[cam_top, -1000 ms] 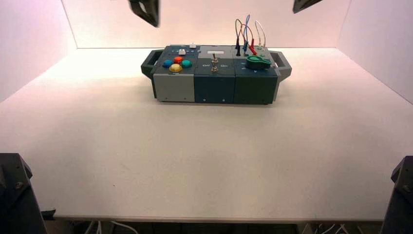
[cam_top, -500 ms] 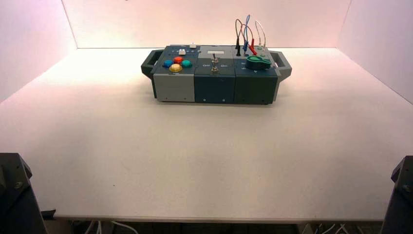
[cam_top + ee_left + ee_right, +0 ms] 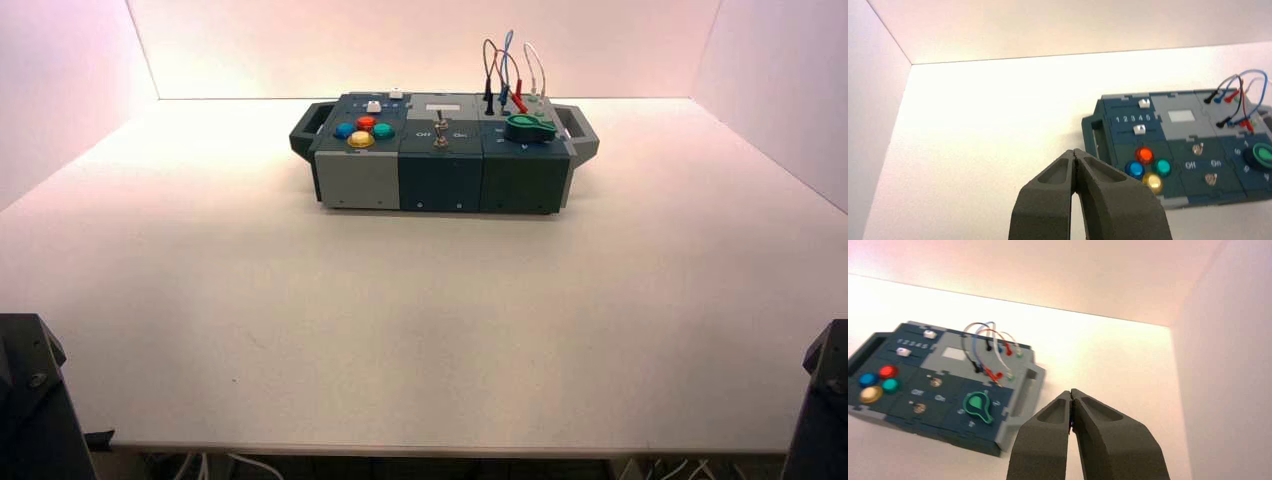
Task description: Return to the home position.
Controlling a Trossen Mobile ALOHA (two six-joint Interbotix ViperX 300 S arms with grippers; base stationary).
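- The fingers of the left gripper (image 3: 1074, 152) are seen pressed together at the tips, with nothing pinched; it is held apart from the box.
- The right gripper (image 3: 1071, 392) is likewise closed at its fingertips, well apart from the box.
- The box (image 3: 440, 165) is set toward the far side of the table (image 3: 420, 320).
- Four coloured buttons (image 3: 1144, 155) are carried on its left part, toggle switches (image 3: 1211, 179) in the middle.
- A green knob (image 3: 976, 402) is mounted on the right, nearer than the wires (image 3: 508, 65), whose exact routing is hard to trace.

Both arms (image 3: 35, 400) — cut off by the high view's edges, their grippers out of frame there.
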